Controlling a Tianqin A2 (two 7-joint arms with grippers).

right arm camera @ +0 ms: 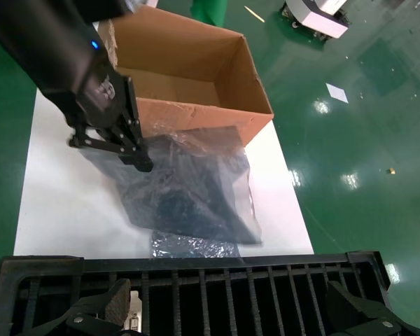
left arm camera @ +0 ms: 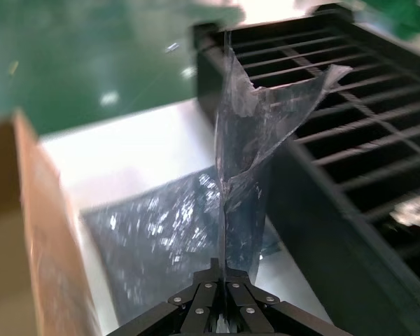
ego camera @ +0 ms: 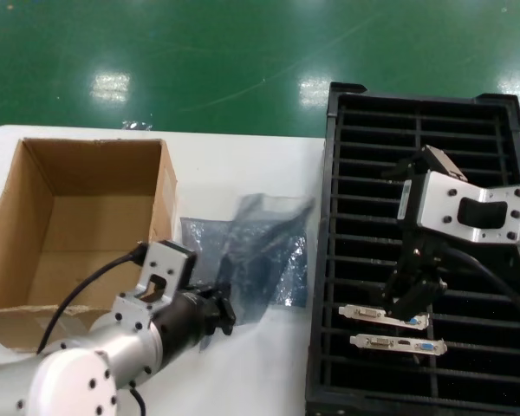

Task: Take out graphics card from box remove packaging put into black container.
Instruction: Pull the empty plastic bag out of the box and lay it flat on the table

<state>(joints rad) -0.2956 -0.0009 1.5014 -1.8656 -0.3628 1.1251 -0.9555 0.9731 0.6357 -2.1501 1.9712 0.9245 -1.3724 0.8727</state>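
The left gripper (left arm camera: 222, 308) pinches the empty antistatic bag (ego camera: 251, 251) above the table; the right gripper (ego camera: 413, 299), fingers apart, hovers over the graphics card (ego camera: 383, 315) slotted in the black tray (ego camera: 329, 260). The bag could drape onto it.

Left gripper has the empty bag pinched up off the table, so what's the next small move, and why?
Probably lower the left gripper and open it, dropping the bag on the table beside the box. The bag looks empty, and two cards already sit in the black container, where the right gripper hangs open.
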